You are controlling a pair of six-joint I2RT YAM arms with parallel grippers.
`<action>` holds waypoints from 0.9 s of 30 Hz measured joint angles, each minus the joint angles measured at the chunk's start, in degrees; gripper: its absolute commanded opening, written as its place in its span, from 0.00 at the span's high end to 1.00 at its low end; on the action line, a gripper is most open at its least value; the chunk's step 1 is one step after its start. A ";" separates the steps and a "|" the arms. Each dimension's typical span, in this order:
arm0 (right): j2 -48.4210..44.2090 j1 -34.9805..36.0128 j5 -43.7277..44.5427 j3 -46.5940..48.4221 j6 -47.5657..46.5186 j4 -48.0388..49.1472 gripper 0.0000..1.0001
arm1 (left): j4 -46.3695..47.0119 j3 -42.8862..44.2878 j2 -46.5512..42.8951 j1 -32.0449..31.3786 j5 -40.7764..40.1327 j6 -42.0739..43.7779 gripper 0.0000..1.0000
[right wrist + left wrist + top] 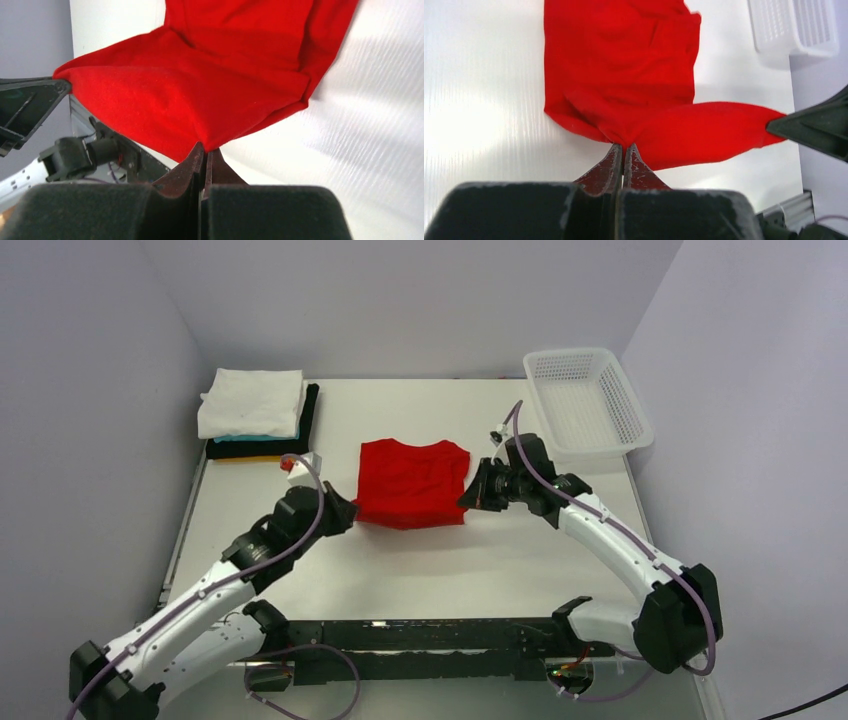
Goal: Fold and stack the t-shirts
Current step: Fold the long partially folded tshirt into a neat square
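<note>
The red t-shirt [412, 482] lies partly folded in the middle of the table. My left gripper [350, 514] is shut on its near left corner, seen in the left wrist view [624, 146]. My right gripper [466, 497] is shut on its near right corner, seen in the right wrist view [205, 148]. The near edge of the shirt [704, 131] hangs stretched between the two grippers, lifted off the table. The shirt also fills the right wrist view [200, 95]. A stack of folded shirts [255, 412], white on top with teal, black and yellow-orange below, sits at the far left.
A white plastic mesh basket [585, 405] stands at the far right corner, also in the left wrist view [791, 25]. Grey walls close in the table on three sides. A black rail [420, 635] runs along the near edge.
</note>
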 measured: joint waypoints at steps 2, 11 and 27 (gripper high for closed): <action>1.03 -0.83 1.46 1.31 -0.26 0.24 1.00 | 2.54 1.81 3.50 1.01 -0.61 1.07 1.00; 7.04 -3.67 5.99 6.49 -1.53 3.06 1.00 | 11.28 9.53 17.33 10.27 2.23 4.79 1.00; 22.01 -8.28 6.69 14.73 -2.16 9.31 1.00 | 16.13 22.25 39.67 18.47 10.51 8.63 1.00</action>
